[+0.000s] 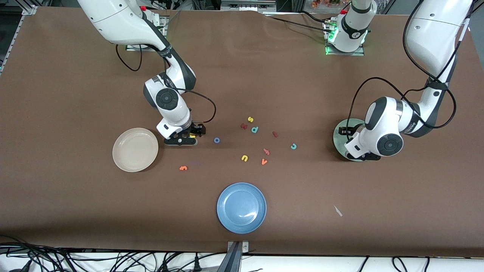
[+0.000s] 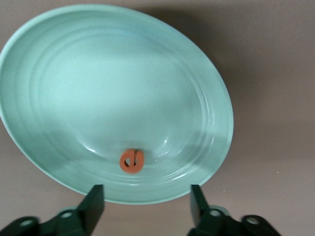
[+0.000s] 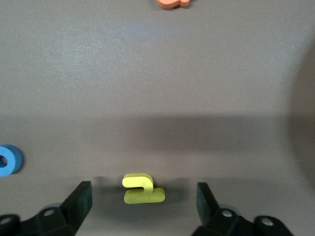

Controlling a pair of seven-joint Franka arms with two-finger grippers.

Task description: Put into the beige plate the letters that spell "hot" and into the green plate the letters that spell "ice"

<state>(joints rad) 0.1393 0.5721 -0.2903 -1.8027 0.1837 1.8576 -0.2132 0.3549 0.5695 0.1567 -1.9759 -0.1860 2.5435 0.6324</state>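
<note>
Letter "e" [image 2: 131, 161] lying in green plate [image 1: 339, 133], at left arm's end. Beige plate [image 1: 135, 149] at right arm's end; "h" [image 3: 142, 188] beside it, "o" [image 1: 216, 140] just past "h".

Orange e [image 2: 131, 161] flat in green plate [image 2: 59, 73], beige plate [image 1: 135, 149] bare, yellow h [image 3: 141, 188] just beside it, blue o [image 1: 216, 140] close by, orange t [image 1: 183, 168], red i [image 1: 275, 133] and teal c [image 1: 293, 146] loose on table

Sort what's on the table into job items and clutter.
Job: beige plate, green plate, yellow h, blue o, orange e, red i, teal c. The t: cannot tell.
Clutter: blue plate, yellow s, yellow u, teal d, orange v.
</note>
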